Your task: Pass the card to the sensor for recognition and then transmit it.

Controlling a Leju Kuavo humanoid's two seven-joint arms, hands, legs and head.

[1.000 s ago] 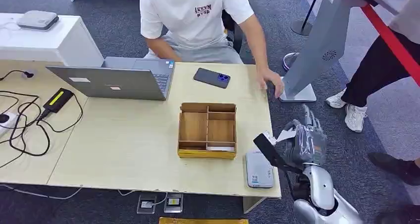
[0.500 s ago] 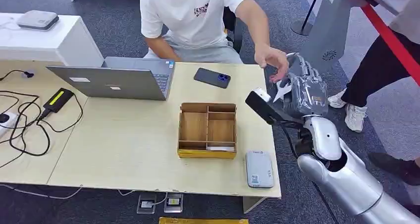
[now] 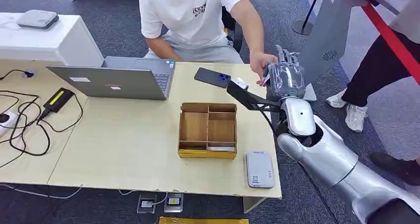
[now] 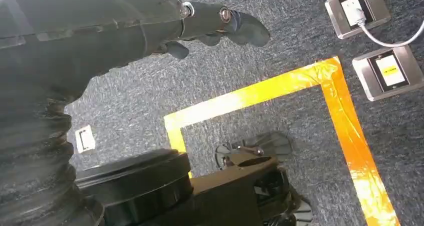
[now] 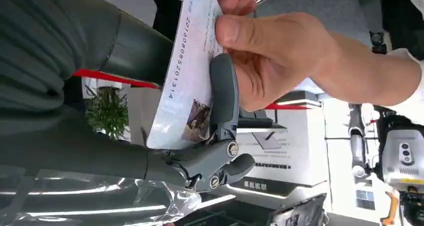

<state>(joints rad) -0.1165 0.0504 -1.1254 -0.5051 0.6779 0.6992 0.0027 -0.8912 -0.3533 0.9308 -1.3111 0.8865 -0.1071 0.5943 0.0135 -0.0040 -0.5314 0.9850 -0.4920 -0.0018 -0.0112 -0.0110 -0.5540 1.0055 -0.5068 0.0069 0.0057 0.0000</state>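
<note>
My right hand (image 3: 283, 80) is raised over the table's far right corner and pinches a white printed card (image 5: 187, 71) between thumb (image 5: 223, 93) and fingers. A seated person's hand (image 5: 270, 56) grips the same card from the other side. In the head view that person's hand (image 3: 258, 63) meets my hand, with a sliver of the card (image 3: 266, 78) showing between them. The grey card sensor (image 3: 259, 168) lies flat at the table's near right corner. My left hand (image 4: 150, 31) hangs over the carpet, fingers apart, holding nothing.
A wooden divided box (image 3: 207, 154) sits mid-table by the sensor. A dark phone (image 3: 212, 78) and a laptop (image 3: 119, 80) lie at the far side, cables (image 3: 25, 120) at the left. A grey kiosk stand (image 3: 324, 40) and another person (image 3: 376, 70) are at the right.
My right arm rose from beside the table's near right corner, up and forward with the card. The seated person's hand lifted off the table and took hold of the card.
</note>
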